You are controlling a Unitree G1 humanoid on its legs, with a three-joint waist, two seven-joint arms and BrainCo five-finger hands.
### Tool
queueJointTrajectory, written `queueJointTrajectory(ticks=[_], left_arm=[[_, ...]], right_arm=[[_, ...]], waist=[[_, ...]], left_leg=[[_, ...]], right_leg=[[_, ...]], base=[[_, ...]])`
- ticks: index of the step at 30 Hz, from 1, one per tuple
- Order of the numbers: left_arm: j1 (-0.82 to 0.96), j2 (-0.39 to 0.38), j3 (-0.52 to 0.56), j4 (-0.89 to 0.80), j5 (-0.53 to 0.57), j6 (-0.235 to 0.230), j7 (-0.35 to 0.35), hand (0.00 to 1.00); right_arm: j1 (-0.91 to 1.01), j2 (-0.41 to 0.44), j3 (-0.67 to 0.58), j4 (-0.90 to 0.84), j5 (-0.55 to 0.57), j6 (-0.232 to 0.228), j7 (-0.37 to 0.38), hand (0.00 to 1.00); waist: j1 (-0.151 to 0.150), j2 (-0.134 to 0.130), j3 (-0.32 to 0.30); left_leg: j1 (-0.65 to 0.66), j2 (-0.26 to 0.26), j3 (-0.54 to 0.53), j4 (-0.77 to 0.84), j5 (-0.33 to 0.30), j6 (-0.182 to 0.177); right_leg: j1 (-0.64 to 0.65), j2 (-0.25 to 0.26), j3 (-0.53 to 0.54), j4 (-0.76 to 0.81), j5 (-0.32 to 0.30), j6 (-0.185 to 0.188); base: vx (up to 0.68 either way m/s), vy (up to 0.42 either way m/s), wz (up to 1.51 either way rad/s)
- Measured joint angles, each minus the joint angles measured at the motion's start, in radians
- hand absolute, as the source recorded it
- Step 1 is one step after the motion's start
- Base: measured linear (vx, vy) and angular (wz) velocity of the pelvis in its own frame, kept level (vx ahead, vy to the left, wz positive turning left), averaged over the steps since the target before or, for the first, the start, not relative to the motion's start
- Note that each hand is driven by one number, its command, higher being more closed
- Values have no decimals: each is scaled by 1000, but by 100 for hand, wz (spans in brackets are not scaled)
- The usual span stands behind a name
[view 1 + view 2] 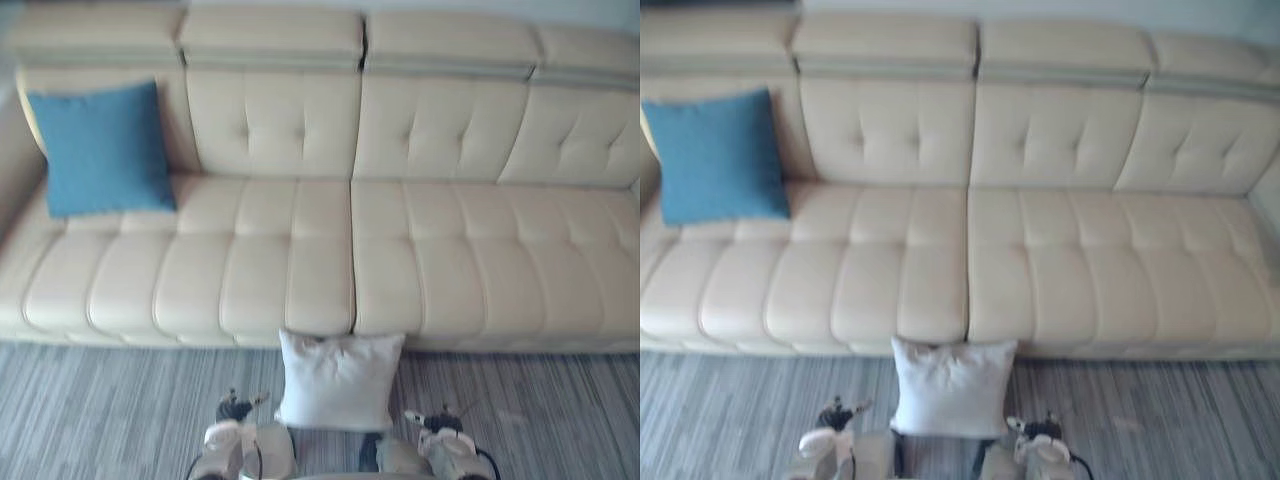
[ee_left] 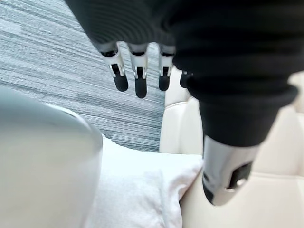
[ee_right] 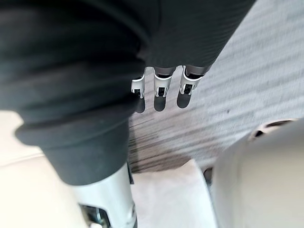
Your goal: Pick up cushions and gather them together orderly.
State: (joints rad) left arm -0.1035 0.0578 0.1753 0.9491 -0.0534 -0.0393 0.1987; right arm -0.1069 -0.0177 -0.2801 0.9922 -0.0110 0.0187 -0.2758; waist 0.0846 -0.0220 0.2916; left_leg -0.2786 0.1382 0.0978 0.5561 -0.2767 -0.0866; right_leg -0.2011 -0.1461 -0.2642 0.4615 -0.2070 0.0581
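Blue cushion (image 1: 100, 148) is standing upright at the left end of the sofa (image 1: 450, 260) seat. It is leaning back against the backrest, tucked into the back left corner beside the armrest.

White cushion (image 1: 338, 380) is sitting on the striped grey carpet (image 1: 100, 410). It is upright and leaning against the sofa's front edge, right at the seam where the two seat halves are meeting. The two cushions are lying well apart, one up on the seat at the left end and one down on the floor at the middle of the front edge.

Left robot hand (image 2: 140, 83) is hanging over the carpet with its fingers straight and side by side and its thumb standing apart. It is open and gripping nothing. In the left wrist view the white cushion is showing past it against the sofa front, near the hand but not touching it.

Right robot hand (image 3: 160, 95) is hanging the same way over the carpet, with straight fingers, dark tips in a row and thumb apart. It is open and carrying nothing. The right wrist view is showing a corner of the white cushion near it, with a gap between the two.
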Motion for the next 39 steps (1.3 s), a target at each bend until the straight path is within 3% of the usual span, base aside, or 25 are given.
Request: queueJointTrajectory(ticks=[5, 8, 13, 19, 24, 27, 28, 29, 39], left_arm=[[-145, 57, 0, -66, -80, -15, 37, 0], [-210, 92, 2, -75, -100, -22, 50, 0], [-460, 156, 33, -78, -128, -29, 81, 0], [-684, 199, -15, -133, -130, -40, 94, 0], [-775, 200, -71, -198, -145, -42, 125, 0], [-824, 191, -98, -239, -146, -42, 150, 0], [-833, 188, -103, -247, -146, -42, 158, 0], [-847, 182, -117, -261, -146, -42, 173, 100], [-884, 92, -155, -390, -145, -42, 305, 100]], right_arm=[[-143, -35, 19, -77, 69, -2, -36, 0], [-218, -47, 17, -76, 95, -1, -54, 0], [-450, -111, 4, -83, 132, 0, -97, 0], [-695, -205, 19, -163, 137, -5, -122, 0], [-803, -244, 57, -185, 137, -4, -142, 0], [-860, -239, 82, -190, 137, -2, -163, 0], [-877, -237, 93, -191, 137, -2, -167, 100], [-893, -226, 97, -191, 138, -3, -175, 100], [-920, -173, 134, -256, 181, -13, -247, 100]], waist=[[16, -10, 101], [19, -19, 128], [15, -36, 236], [-1, -34, 277], [-3, -33, 278], [-2, -33, 278], [-1, -33, 278], [-1, -33, 278], [-1, -31, 277]], left_leg=[[-252, 30, -4, 184, -55, -9], [-355, 42, -6, 210, -39, -9], [-608, 46, -25, 267, 5, 1], [-909, 40, -64, 398, 19, -1], [-1031, 18, -80, 430, 21, -4], [-1093, 7, -86, 431, 38, -5], [-1105, 6, -88, 431, 42, -5], [-1122, 3, -94, 430, 45, -5], [-1162, -24, -131, 403, 91, -29]], right_leg=[[-276, -25, 15, 202, -58, -12], [-381, -28, 4, 226, -44, -28], [-635, -40, -1, 301, -9, -58], [-933, -65, -1, 455, -7, -71], [-1063, -91, 1, 516, -16, -64], [-1121, -101, -1, 521, -28, -79], [-1131, -102, -3, 523, -28, -79], [-1147, -105, -6, 529, -30, -77], [-1190, -122, -35, 555, -31, -91]], base=[[-266, 12, -18], [-135, -16, -17], [-86, -42, -2], [-26, -15, -3], [-48, -12, 12], [-93, 1, 13], [-116, 11, 13], [-110, 13, 15], [-52, 10, 10]])
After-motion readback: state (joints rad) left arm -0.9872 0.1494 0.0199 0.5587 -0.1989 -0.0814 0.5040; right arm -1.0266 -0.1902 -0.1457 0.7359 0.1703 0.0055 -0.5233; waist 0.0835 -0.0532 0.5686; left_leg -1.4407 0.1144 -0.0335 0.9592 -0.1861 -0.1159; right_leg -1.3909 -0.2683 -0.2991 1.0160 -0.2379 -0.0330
